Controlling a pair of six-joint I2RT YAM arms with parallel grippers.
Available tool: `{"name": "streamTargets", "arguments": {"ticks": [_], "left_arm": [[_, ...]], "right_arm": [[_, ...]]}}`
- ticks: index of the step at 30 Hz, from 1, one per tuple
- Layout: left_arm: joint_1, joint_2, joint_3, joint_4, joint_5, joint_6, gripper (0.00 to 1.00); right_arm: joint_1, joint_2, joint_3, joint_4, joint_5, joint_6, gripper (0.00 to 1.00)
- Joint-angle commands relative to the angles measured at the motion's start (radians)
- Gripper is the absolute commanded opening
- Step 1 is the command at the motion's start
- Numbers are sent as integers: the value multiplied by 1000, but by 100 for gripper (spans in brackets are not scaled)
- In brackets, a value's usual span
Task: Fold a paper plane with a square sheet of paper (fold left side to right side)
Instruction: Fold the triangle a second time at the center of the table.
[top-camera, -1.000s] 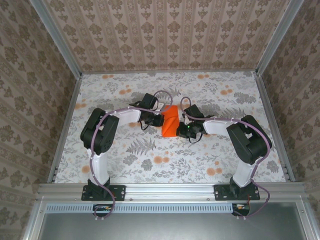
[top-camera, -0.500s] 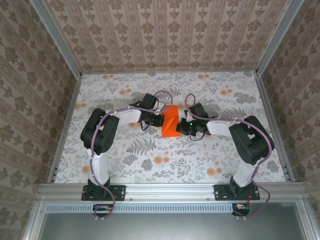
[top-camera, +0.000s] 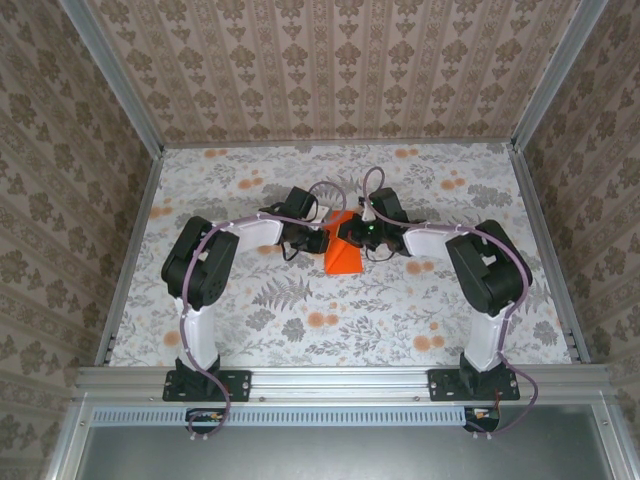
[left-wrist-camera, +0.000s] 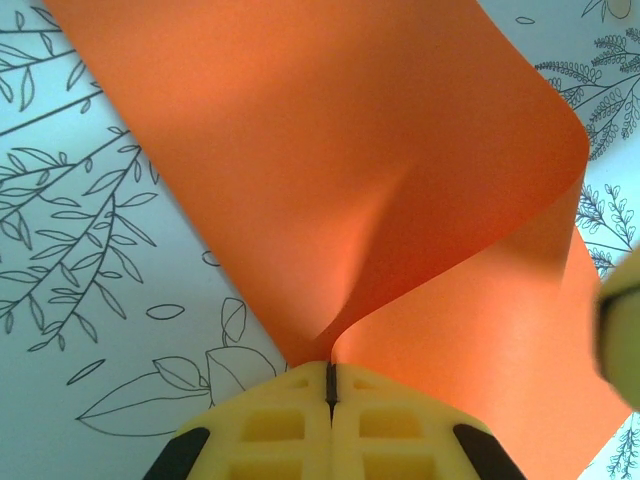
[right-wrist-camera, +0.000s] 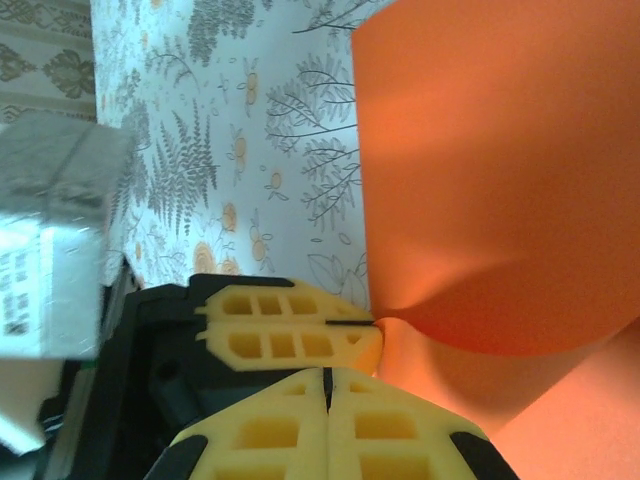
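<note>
The square sheet of paper (top-camera: 343, 258) lies near the middle of the flower-printed table (top-camera: 250, 320), between the two arms, and is no longer flat. In the top view it reads as a bright orange wedge, narrow at the far end and wider toward the arm bases. The left gripper (top-camera: 322, 238) sits at the sheet's left edge with its jaws pressed together. In the left wrist view the paper (left-wrist-camera: 330, 170) converges to a tight pinch point exactly at the seam between the yellow fingertips, so this claw grips the sheet. From that pinch one layer rises and curls over to the right, with a rounded bend along its right side, while a second layer lies lower beneath it. The right gripper (top-camera: 356, 234) moves over the far upper part of the sheet, close beside the left one. In the right wrist view its fingers (right-wrist-camera: 270, 430) are fully closed, seam to seam, with orange paper directly alongside. Whether a layer is caught between them cannot be determined.
</note>
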Motion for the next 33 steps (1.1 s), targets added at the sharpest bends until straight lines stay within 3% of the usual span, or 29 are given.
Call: {"name": "streamTargets", "arguments": {"ticks": [1, 33], "left_arm": [[-10, 29, -11, -29, -14, 17, 0], [-19, 49, 14, -52, -19, 26, 0]], "right_arm": [[12, 38, 34, -3, -29, 15, 0], [13, 78, 20, -178, 73, -107, 0]]}}
